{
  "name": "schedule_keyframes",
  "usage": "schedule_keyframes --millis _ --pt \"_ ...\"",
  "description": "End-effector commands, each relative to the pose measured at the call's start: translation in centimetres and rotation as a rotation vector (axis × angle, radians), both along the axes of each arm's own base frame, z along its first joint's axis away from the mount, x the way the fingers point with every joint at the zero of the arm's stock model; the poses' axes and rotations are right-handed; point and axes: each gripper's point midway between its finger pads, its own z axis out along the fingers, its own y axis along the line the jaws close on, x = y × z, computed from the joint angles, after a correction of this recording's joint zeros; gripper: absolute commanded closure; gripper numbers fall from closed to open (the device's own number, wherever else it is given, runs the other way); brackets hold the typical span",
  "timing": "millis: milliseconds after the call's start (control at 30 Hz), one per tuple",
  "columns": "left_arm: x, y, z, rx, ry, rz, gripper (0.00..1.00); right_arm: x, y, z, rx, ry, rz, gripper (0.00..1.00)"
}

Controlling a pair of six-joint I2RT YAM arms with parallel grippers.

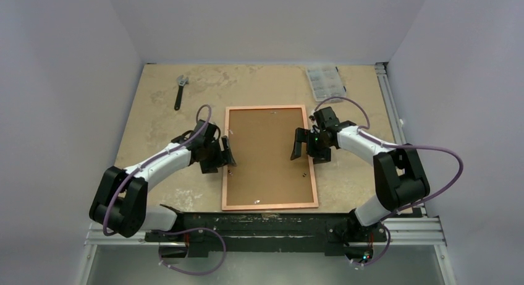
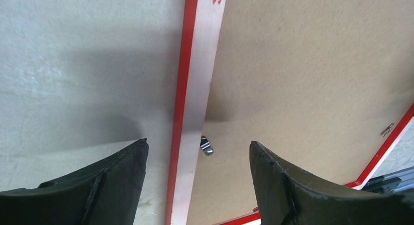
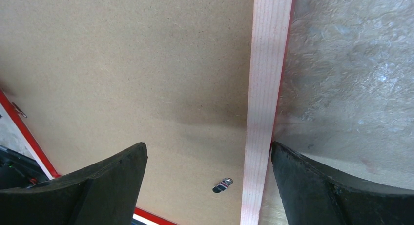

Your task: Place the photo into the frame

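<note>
The frame (image 1: 266, 108) lies back-up in the middle of the table, with a brown backing board (image 1: 267, 155) filling it. The photo is hidden. My left gripper (image 1: 227, 154) hovers open over the frame's left rail (image 2: 195, 88); one finger is over the table, the other over the board (image 2: 302, 64). A small metal clip (image 2: 207, 146) shows between them. My right gripper (image 1: 304, 146) is open astride the right rail (image 3: 266, 88), its outer fingertip close beside the rail's outer edge. Another clip (image 3: 223, 184) lies on the board (image 3: 122, 64) between its fingers. Neither gripper holds anything.
A black wrench (image 1: 180, 90) lies at the back left of the table. A clear plastic parts box (image 1: 324, 81) stands at the back right. Metal rails (image 1: 389, 106) run along the table's right edge, and white walls close in on three sides.
</note>
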Motion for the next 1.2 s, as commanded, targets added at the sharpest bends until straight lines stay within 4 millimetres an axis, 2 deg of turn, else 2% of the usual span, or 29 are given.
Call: schedule_keyframes --millis 0,167,433,700,867,1000,1033,1167 --pt "-0.4 -0.4 0.0 0.030 -0.020 0.017 0.28 0.0 0.1 1.2 0.002 -0.042 0.015 0.04" --pt "-0.2 -0.4 -0.7 0.090 0.002 0.033 0.35 -0.1 0.2 0.9 0.011 -0.039 0.018 0.04" --pt "-0.5 -0.8 -1.5 0.123 0.034 0.023 0.52 -0.2 0.3 0.5 0.015 -0.030 0.024 0.04" --pt "-0.9 -0.8 -1.8 0.127 0.041 0.019 0.80 0.1 0.6 0.7 0.021 -0.031 0.031 0.04" --pt "-0.7 -0.9 -1.7 0.126 0.033 0.012 0.93 0.1 0.6 0.8 0.022 -0.031 0.032 0.04" --pt "-0.5 -1.0 -1.1 0.120 0.020 0.008 0.97 0.1 0.5 0.8 0.016 -0.028 0.037 0.04" --pt "-0.4 -1.1 -0.9 0.116 0.015 0.006 1.00 0.0 0.5 0.8 0.014 -0.027 0.038 0.04" --pt "-0.1 -1.7 0.0 0.080 -0.011 -0.002 1.00 -0.1 0.3 0.6 0.008 -0.022 0.043 0.04"
